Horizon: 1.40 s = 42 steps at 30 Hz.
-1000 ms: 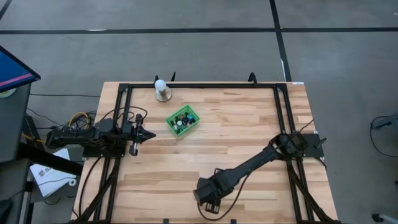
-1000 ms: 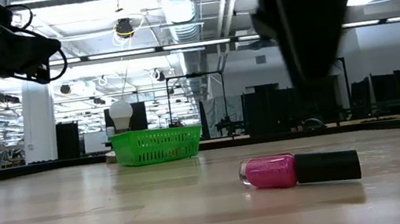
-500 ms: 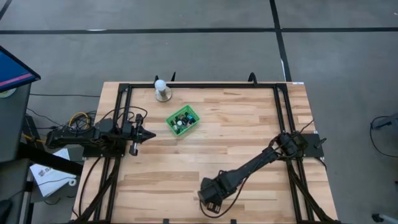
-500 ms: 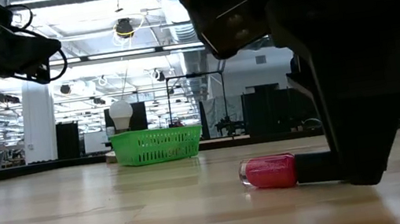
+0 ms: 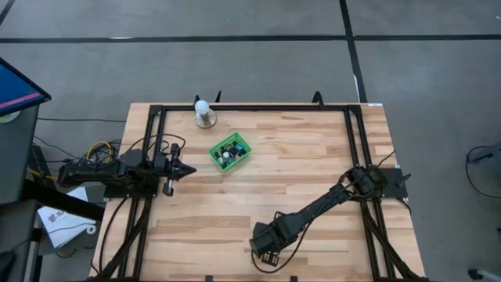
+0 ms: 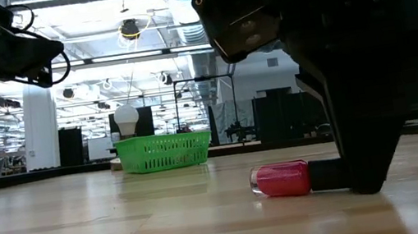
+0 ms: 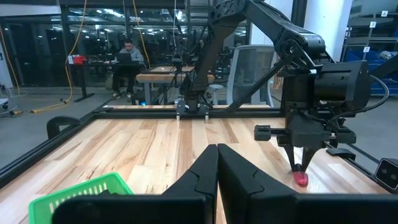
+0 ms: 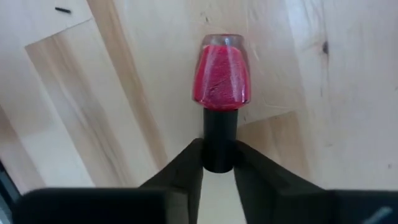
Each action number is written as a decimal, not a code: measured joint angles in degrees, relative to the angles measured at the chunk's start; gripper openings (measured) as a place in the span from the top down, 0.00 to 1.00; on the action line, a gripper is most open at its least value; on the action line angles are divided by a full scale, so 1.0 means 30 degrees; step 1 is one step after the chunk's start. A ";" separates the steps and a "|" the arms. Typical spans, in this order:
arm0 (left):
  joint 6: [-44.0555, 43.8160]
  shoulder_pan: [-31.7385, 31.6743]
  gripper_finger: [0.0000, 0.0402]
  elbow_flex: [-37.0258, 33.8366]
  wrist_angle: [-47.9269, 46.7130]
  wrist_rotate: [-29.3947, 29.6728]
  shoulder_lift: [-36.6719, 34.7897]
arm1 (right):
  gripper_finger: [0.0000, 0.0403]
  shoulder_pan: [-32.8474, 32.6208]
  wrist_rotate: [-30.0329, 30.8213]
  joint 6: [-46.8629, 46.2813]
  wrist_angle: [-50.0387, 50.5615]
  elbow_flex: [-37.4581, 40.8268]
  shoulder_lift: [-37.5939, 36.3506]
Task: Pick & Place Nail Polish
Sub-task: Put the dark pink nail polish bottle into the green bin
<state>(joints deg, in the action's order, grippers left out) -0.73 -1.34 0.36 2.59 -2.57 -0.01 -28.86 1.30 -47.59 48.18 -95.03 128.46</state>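
Your right gripper (image 8: pixel 218 163) is reaching down to the tabletop (image 5: pixel 313 157) near its front edge, its two fingers (image 8: pixel 180 168) closing on the black cap of a pink nail polish bottle (image 8: pixel 222 81) that is lying on its side, glass body pointing straight out ahead of the fingertips. Farther off across the wood, the green mesh basket (image 5: pixel 230 152) is sitting with more small bottles inside, a white ball on a round base (image 5: pixel 203 113) just beyond it. Your left gripper (image 5: pixel 178 169) is waiting by the table's left rail, fingers pressed together and holding nothing
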 joint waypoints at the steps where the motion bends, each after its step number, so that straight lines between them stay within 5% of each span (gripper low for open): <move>1: 0.0000 0.0000 1.00 -0.0007 0.0000 0.0000 0.0000 | 0.82 0.0017 0.0026 0.0007 -0.0004 0.0001 0.0000; 5: 0.0000 0.0000 1.00 -0.0001 0.0000 0.0000 0.0000 | 0.89 0.0188 0.0005 0.0000 -0.0076 0.0001 0.0000; 25: 0.0000 0.0000 1.00 0.0000 0.0000 -0.0015 0.0000 | 0.88 0.1943 0.0321 0.1876 0.0212 -0.1043 -0.1189; 42: 0.0000 -0.0006 1.00 0.0000 0.0004 -0.0015 0.0000 | 0.87 0.9789 0.0277 0.5574 -0.1502 -0.4196 -0.1508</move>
<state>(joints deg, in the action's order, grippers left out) -0.73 -1.36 0.36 2.60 -2.61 -0.01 0.51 2.13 -30.87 43.67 -107.61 123.94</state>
